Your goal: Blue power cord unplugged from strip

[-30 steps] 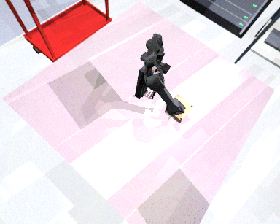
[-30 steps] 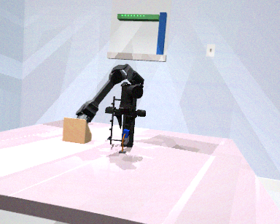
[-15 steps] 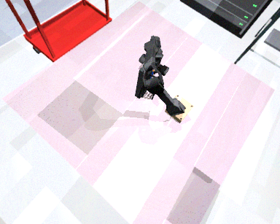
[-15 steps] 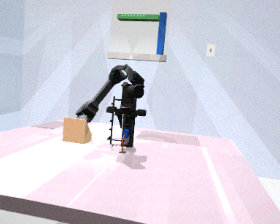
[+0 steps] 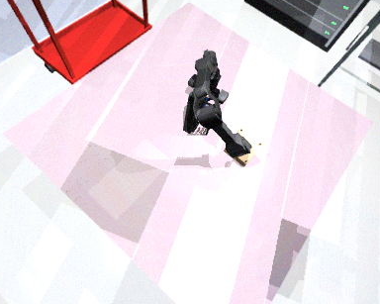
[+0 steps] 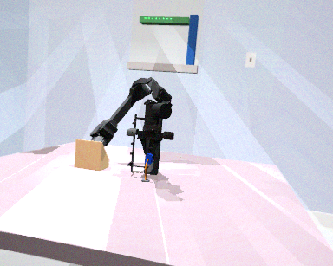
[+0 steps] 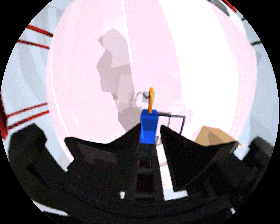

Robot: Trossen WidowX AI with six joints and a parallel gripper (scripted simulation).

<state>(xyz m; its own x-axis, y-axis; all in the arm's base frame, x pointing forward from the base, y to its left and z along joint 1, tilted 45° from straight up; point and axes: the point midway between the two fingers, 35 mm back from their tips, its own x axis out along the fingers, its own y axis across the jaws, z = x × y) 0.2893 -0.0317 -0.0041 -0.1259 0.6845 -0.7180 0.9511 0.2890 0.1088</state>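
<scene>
The blue plug (image 5: 206, 99) (image 6: 149, 158) (image 7: 149, 127) is at the outer end of the row of sockets on the black power strip (image 6: 155, 170) (image 7: 145, 172); how far it sits in its socket cannot be told. Its orange cord (image 6: 146, 171) (image 7: 151, 97) runs from the plug down to a small grey piece on the table. My gripper (image 7: 150, 126) is slightly open around the plug. In the wrist view the left fingertip is right beside the plug, and a narrow gap shows between the plug and the right fingertip. The top view mostly hides the fingers behind the arm.
A thin black wire rack (image 6: 133, 146) (image 7: 184, 122) stands close beside the strip. The arm's base is at a wooden block (image 5: 242, 163) (image 6: 89, 154) (image 7: 215, 136). A red cart (image 5: 96, 41) and a dark server rack (image 5: 294, 9) stand beyond the table.
</scene>
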